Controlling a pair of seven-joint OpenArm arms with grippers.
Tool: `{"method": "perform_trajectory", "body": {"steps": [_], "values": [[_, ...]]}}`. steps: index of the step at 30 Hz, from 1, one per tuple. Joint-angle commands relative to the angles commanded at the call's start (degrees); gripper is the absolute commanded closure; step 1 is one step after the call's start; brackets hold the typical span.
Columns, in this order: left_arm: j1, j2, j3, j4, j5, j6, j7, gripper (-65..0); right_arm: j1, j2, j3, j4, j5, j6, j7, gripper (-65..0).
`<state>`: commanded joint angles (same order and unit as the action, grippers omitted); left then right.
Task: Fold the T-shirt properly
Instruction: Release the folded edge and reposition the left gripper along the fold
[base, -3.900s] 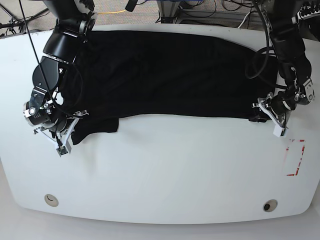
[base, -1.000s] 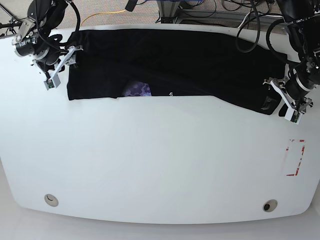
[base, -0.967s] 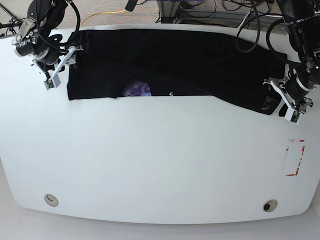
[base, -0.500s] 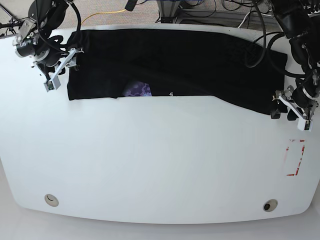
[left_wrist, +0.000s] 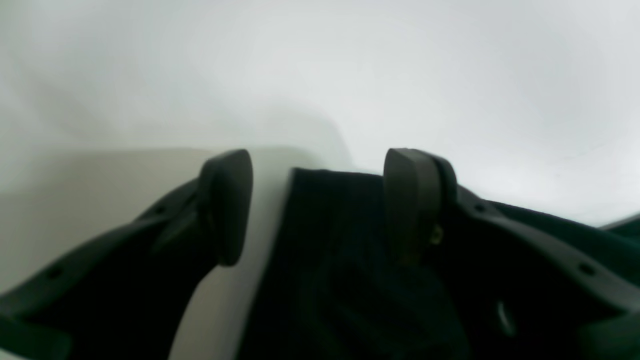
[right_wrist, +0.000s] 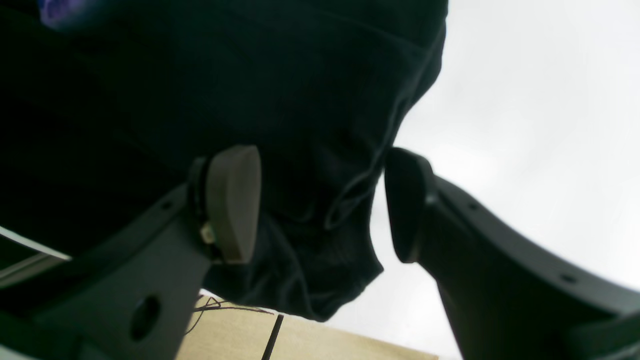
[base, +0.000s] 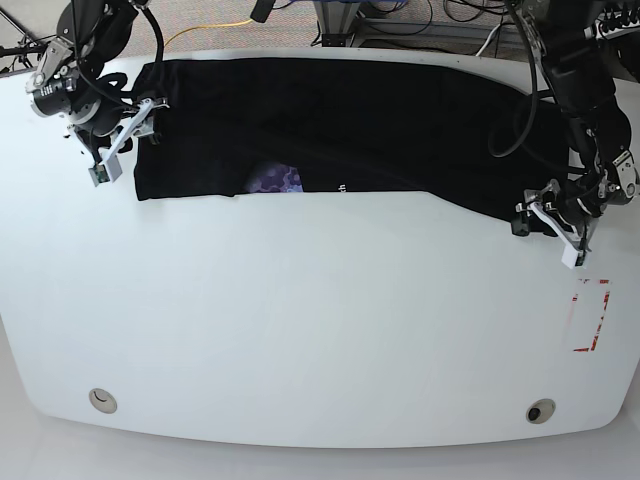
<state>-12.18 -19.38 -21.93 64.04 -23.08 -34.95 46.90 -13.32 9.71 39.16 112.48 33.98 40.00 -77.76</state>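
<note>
From my station I see a white table (base: 320, 330) with rounded corners filling most of the base view, evenly lit and faintly glossy. Two round holes sit near its front edge, one at the left (base: 102, 400) and one at the right (base: 541, 411). A red-and-white rectangular marking (base: 590, 316) lies near the right edge. Beyond the far edge, black cables (base: 420, 22) and a yellow cable (base: 215, 27) trail over a greyish floor.

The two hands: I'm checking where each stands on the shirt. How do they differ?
The right hand sits at the T-shirt's far corner near the table's back edge; the left hand sits at its nearer corner. In the wrist views, crumpled cloth fills the right hand's gap, while a flat edge lies in the left's. Both are open.
</note>
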Motion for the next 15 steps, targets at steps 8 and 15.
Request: {"method": "perform_trajectory", "body": {"steps": [8, 15], "values": [[0.2, -0.1, 2.7, 1.2, 0.2, 0.3, -2.8, 0.0, 0.1, 0.1, 2.3, -0.2, 12.1, 0.00, 0.0, -37.7], [0.8, -0.2, 2.4, 7.6, -0.2, -0.1, -2.9, 0.0, 0.5, -1.1, -3.5, -2.6, 13.6, 0.00, 0.1, -27.0]]}}
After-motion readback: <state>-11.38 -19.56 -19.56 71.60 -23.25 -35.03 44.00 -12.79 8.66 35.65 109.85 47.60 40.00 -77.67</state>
